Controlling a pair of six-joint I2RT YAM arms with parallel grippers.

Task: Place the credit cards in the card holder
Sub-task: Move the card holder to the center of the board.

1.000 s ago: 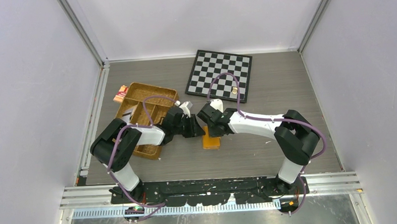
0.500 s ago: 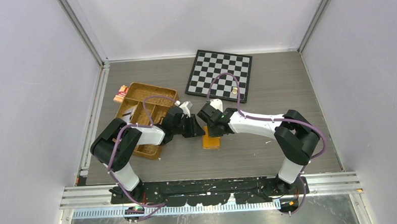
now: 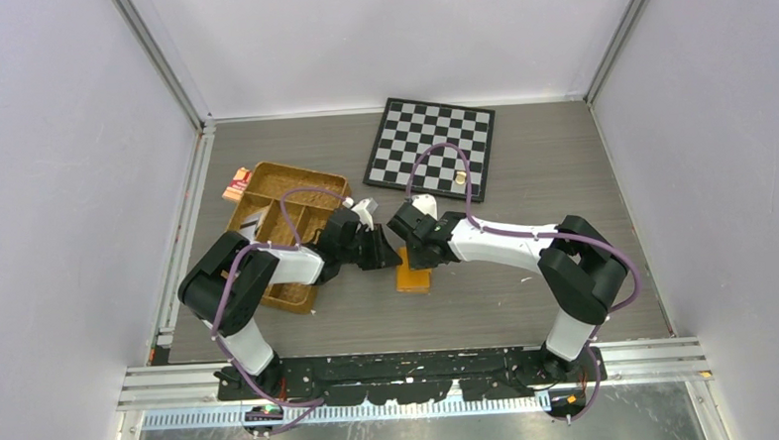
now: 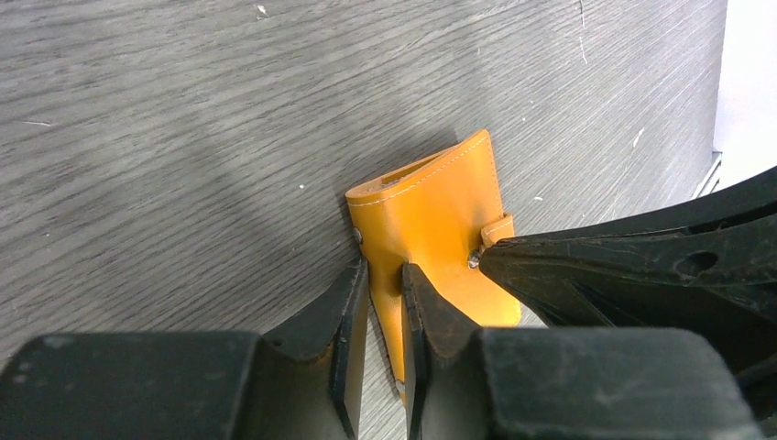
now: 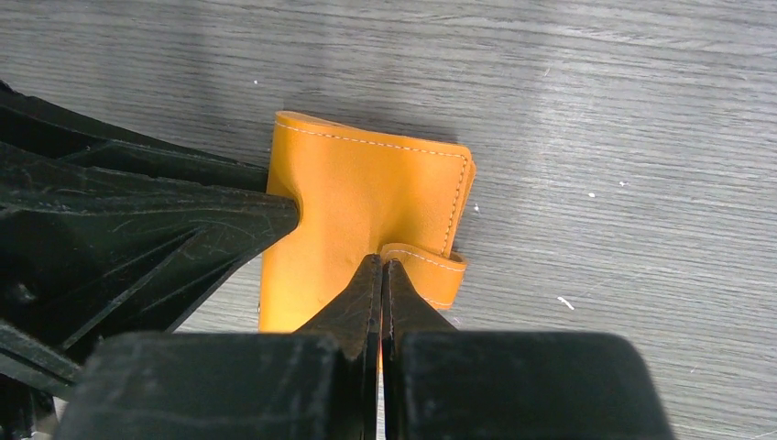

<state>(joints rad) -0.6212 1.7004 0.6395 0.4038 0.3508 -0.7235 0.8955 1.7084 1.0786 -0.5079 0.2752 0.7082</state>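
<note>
As the card holder (image 3: 414, 276) must open before loading | holder flat on desk (image 3: 561, 153) between both claws | left claw (image 4: 385, 270) pinches its edge, likely steadying | right claw (image 5: 382, 266) clenched at snap tab (image 5: 423, 263), likely prying

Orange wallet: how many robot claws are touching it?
2. The left gripper has an edge of the wallet between its fingers; the shut right gripper touches its snap tab, opposite.

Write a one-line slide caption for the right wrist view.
Shut right gripper at the snap tab of the orange card holder on the table; left gripper at its opposite edge.
</note>
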